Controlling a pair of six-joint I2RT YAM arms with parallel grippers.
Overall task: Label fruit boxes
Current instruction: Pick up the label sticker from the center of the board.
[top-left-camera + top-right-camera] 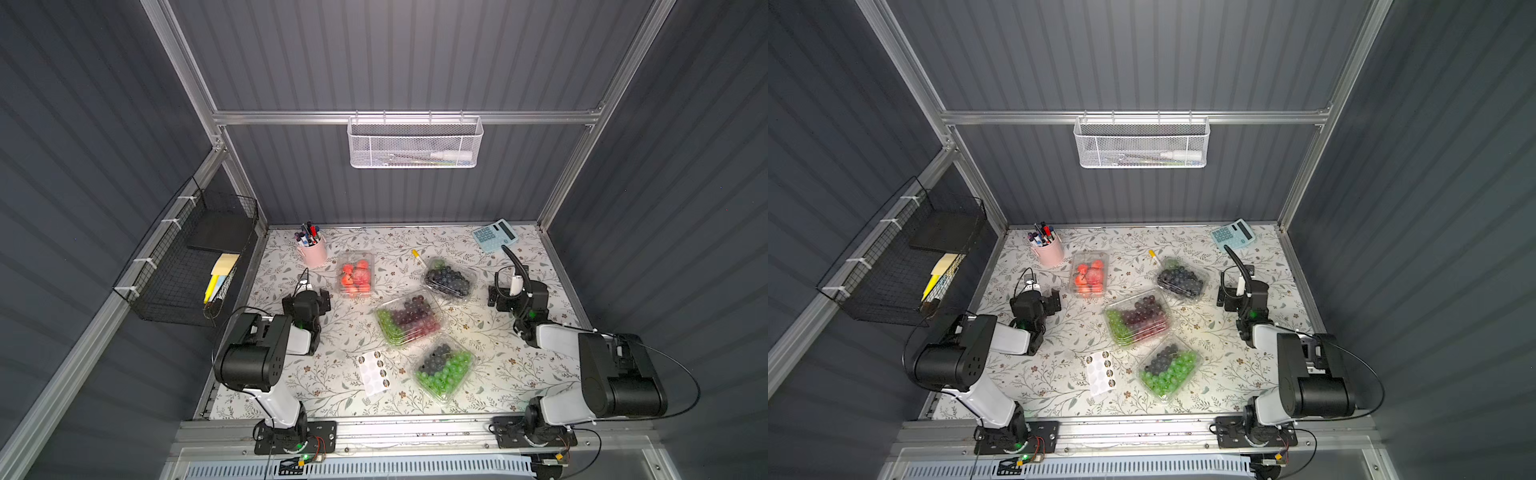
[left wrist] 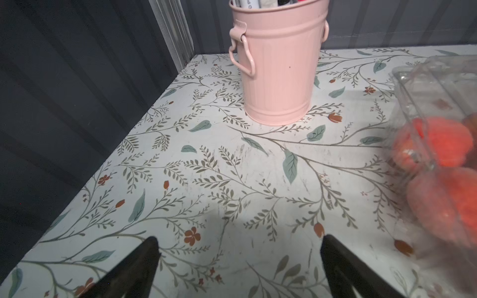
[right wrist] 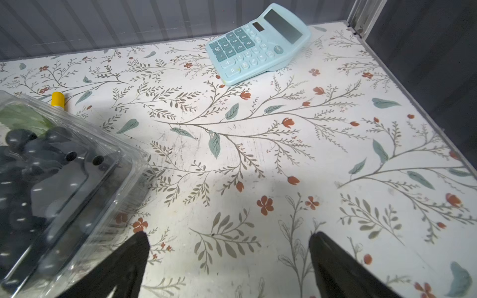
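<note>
Four clear fruit boxes lie on the floral table. The red fruit box (image 1: 354,275) (image 2: 438,154) is far left, the black grape box (image 1: 449,277) (image 3: 51,180) far right. The green and red grapes box (image 1: 409,320) is central, and the green grapes with dark berries box (image 1: 444,368) is nearest. A white sticker sheet (image 1: 374,372) lies left of that last box. My left gripper (image 2: 238,240) (image 1: 309,297) is open over bare table, left of the red fruit. My right gripper (image 3: 228,236) (image 1: 505,297) is open and empty, right of the black grapes.
A pink cup of pens (image 1: 312,251) (image 2: 278,69) stands at the far left, ahead of my left gripper. A blue calculator (image 1: 495,235) (image 3: 258,43) sits far right. A yellow-capped marker (image 1: 419,257) lies behind the black grapes. Wire baskets (image 1: 187,270) hang on the walls.
</note>
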